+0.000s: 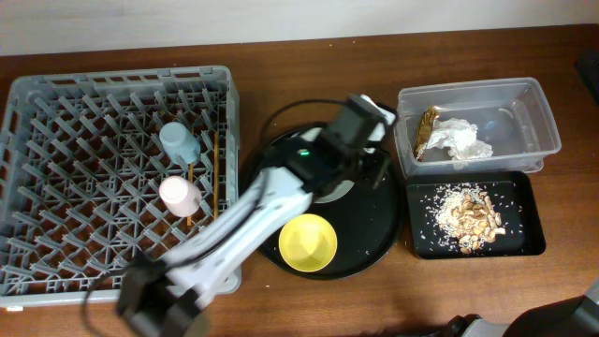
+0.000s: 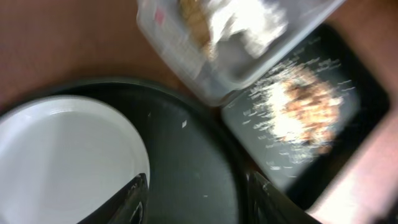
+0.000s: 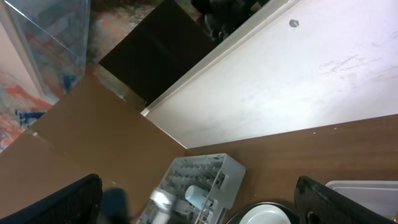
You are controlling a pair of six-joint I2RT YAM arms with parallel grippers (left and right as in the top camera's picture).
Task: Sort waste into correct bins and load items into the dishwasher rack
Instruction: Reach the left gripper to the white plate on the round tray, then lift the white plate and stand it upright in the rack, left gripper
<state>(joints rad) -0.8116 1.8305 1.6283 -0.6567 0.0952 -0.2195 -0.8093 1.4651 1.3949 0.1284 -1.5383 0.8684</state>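
Crumpled napkin (image 1: 465, 140) lies in clear tub (image 1: 543, 110) (crumbly scraps (image 1: 468, 217) dot black tray (image 1: 524, 236)).

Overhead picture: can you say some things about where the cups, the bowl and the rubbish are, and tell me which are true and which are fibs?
1. The pink cup sits in the dishwasher rack. True.
2. The yellow bowl is in the rack too. False: it sits on the round black tray.
3. The napkin lies in the clear tub. True.
4. The food scraps are in the clear tub. False: they lie in the shallow black tray, next to the tub.
5. The plate rests on the round black tray. True.
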